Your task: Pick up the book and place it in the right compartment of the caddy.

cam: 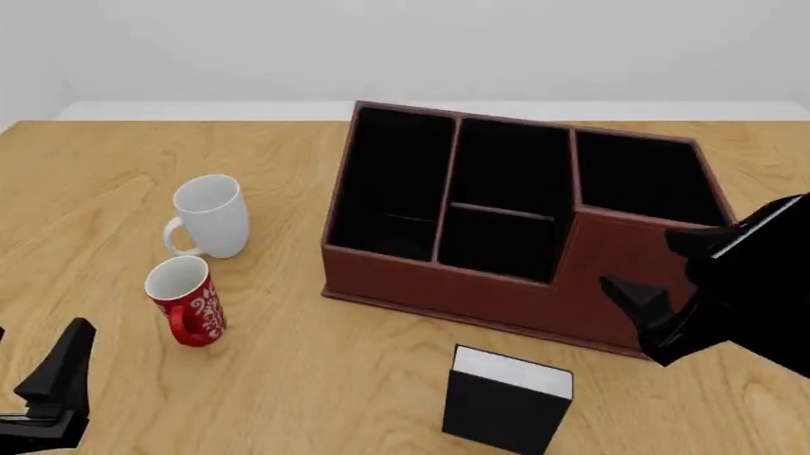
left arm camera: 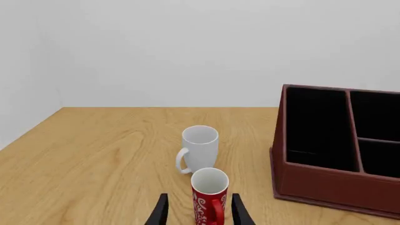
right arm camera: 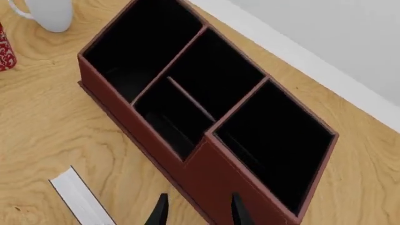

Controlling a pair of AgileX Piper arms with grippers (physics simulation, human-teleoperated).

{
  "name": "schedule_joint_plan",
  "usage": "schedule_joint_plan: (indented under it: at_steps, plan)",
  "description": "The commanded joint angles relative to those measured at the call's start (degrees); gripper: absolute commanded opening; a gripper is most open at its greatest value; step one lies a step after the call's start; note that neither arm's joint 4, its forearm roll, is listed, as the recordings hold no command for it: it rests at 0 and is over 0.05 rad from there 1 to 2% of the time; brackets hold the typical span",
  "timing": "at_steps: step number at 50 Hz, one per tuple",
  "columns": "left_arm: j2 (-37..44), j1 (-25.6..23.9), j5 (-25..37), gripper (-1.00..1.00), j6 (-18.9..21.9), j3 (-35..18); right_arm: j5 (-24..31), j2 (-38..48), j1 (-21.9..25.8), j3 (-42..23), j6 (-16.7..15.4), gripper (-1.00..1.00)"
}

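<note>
Red mug [cam: 185,300]: white swirling decoration on its side, seen in the front and left wrist views [left arm camera: 209,197]; it may be script lettering, but no word can be made out.
White mug [cam: 211,216]: plain, no lettering.
Book [cam: 506,398]: matte black cover and white page edges, no title or label visible.
Caddy [cam: 625,266]: reddish-brown outer walls and black lining, no brand mark or label visible.
Bench [cam: 101,180]: wood grain only, no markings.
Readable text overall: none.
</note>
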Motion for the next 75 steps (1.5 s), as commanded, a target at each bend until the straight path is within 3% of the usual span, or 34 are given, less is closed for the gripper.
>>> schedule_joint_plan:
  at_steps: [1, 9, 10, 22, 39, 49, 52, 60, 66, 71, 75]
  plan:
    - [0.0, 0.0, 0.0, 1.0, 0.0, 0.0, 9.1, 6.8, 4.4, -9.1, -2.6, 1.0]
    - [0.0, 0.0, 0.0, 1.0, 0.0, 0.0, 13.9, 9.5, 8.9, -13.0, -0.4, 1.0]
    - [0.0, 0.0, 0.0, 1.0, 0.0, 0.0, 14.2, 9.8, 9.7, -12.6, -1.7, 1.0]
    - [0.0, 0.0, 0.0, 1.0, 0.0, 0.0, 22.9, 13.7, 19.1, -18.2, 4.0, 1.0]
    - [0.0, 0.0, 0.0, 1.0, 0.0, 0.0, 28.2, 17.9, 24.7, -19.7, 6.3, 1.0]
    - [0.0, 0.0, 0.0, 1.0, 0.0, 0.0, 28.8, 20.2, 21.3, -21.3, 4.0, 1.0]
    - [0.0, 0.0, 0.0, 1.0, 0.0, 0.0, 28.9, 20.8, 21.8, -21.2, 5.0, 1.0]
    - [0.0, 0.0, 0.0, 1.0, 0.0, 0.0, 27.8, 22.0, 19.9, -19.6, 4.1, 1.0]
    - [0.0, 0.0, 0.0, 1.0, 0.0, 0.0, 27.9, 22.3, 22.3, -19.0, 6.1, 1.0]
    - [0.0, 0.0, 0.0, 1.0, 0.0, 0.0, 27.3, 22.7, 22.0, -18.5, 5.9, 1.0]
    - [0.0, 0.0, 0.0, 1.0, 0.0, 0.0, 27.5, 22.4, 24.6, -17.3, 8.6, 1.0]
